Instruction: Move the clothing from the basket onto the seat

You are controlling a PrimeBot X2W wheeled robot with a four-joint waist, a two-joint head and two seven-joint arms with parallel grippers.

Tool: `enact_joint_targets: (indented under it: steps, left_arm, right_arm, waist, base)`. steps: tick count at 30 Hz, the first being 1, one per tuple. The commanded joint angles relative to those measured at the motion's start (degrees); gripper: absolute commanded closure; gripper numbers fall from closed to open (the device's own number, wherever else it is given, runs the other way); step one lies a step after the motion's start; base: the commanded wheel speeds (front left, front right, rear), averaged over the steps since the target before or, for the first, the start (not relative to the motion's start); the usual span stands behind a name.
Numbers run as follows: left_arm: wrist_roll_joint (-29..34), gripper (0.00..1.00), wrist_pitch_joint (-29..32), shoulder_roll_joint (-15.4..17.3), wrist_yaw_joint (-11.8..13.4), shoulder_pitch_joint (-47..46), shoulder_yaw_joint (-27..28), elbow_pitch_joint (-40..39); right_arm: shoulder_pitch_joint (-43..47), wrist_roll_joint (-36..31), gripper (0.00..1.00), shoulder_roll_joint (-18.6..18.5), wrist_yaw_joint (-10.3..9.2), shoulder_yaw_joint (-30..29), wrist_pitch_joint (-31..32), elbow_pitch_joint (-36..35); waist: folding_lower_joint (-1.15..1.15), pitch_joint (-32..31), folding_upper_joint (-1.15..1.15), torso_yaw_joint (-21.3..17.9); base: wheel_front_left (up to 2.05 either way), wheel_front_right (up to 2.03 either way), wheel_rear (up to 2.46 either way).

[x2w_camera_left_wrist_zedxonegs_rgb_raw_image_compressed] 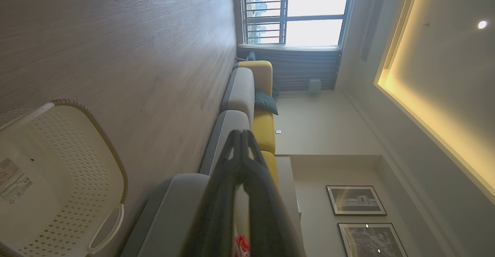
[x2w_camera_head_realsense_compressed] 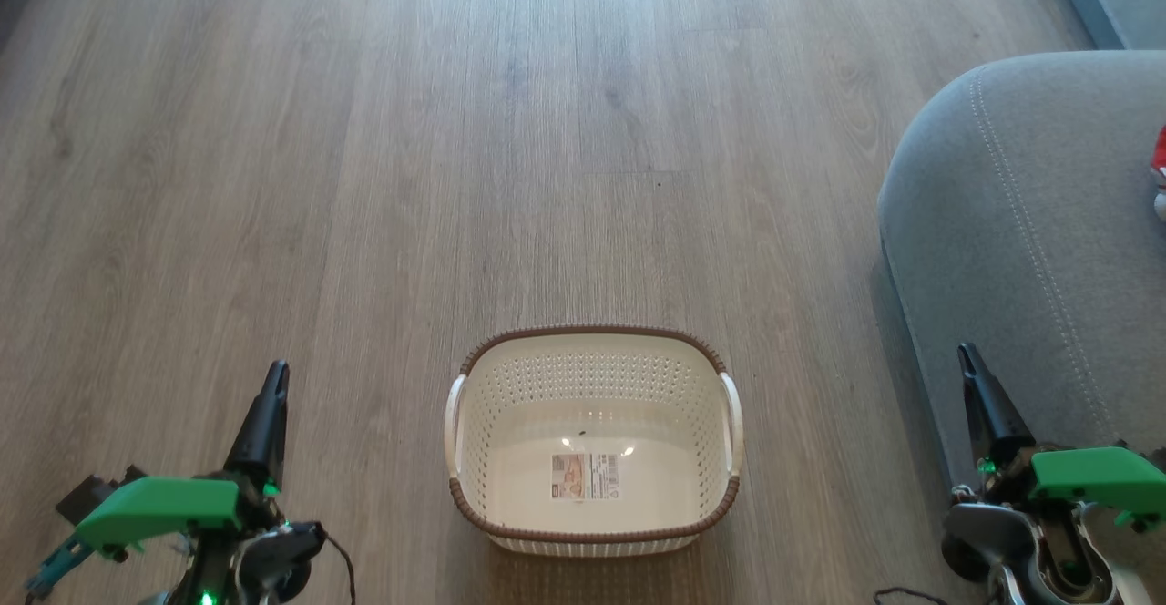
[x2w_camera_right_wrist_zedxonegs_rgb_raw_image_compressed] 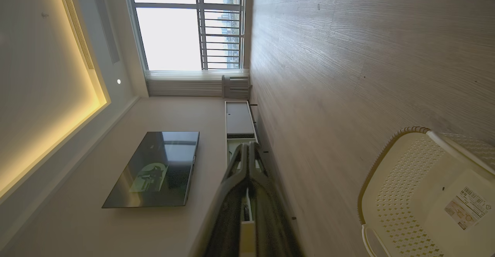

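The clothing (x2w_camera_head_realsense_compressed: 1159,172), a bit of bright red and white fabric, lies on the seat (x2w_camera_head_realsense_compressed: 1029,222) at the far right edge of the head view, cut off by the frame so that its shape cannot be told. The seat is a grey sofa with pale double stitching, standing on the right. The basket (x2w_camera_head_realsense_compressed: 592,377) stands upright on the wooden floor (x2w_camera_head_realsense_compressed: 455,131) to the left of the seat and apart from it, near the robot and midway between its two arms. Its cream perforated walls and bare bottom show, with a paper label (x2w_camera_head_realsense_compressed: 584,476) lying flat on the bottom. The left jaws sit at the near left, over the floor and well left of the basket, pressed closed on nothing and pointing far. The right jaws sit at the near right, over the seat's left edge, likewise closed and holding nothing. Further out, the left wrist view shows yellow backrests (x2w_camera_left_wrist_zedxonegs_rgb_raw_image_compressed: 265,133), a dark cushion (x2w_camera_left_wrist_zedxonegs_rgb_raw_image_compressed: 266,102) and a window (x2w_camera_left_wrist_zedxonegs_rgb_raw_image_compressed: 309,13). The right wrist view shows a dark television (x2w_camera_right_wrist_zedxonegs_rgb_raw_image_compressed: 154,168) on the wall.
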Motion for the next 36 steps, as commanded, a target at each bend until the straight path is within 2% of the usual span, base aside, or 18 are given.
enact_joint_targets:
  steps: [1,36]
  left_arm:
    - [-0.34,1.0,0.44,0.47,-0.53,-2.7,2.06,-1.68]
    - [-0.34,1.0,0.43,0.47,-0.53,-2.7,2.06,-1.69]
  right_arm:
    - [-3.19,0.33,1.0,-0.2,0.0,0.96,0.35,-2.23]
    - [-3.19,0.34,1.0,-0.2,0.0,0.97,0.34,-2.23]
  waist:
    - [0.0,0.0,0.0,0.0]
    - [0.0,0.0,0.0,0.0]
  base:
    - [0.0,0.0,0.0]
    - [0.0,0.0,0.0]
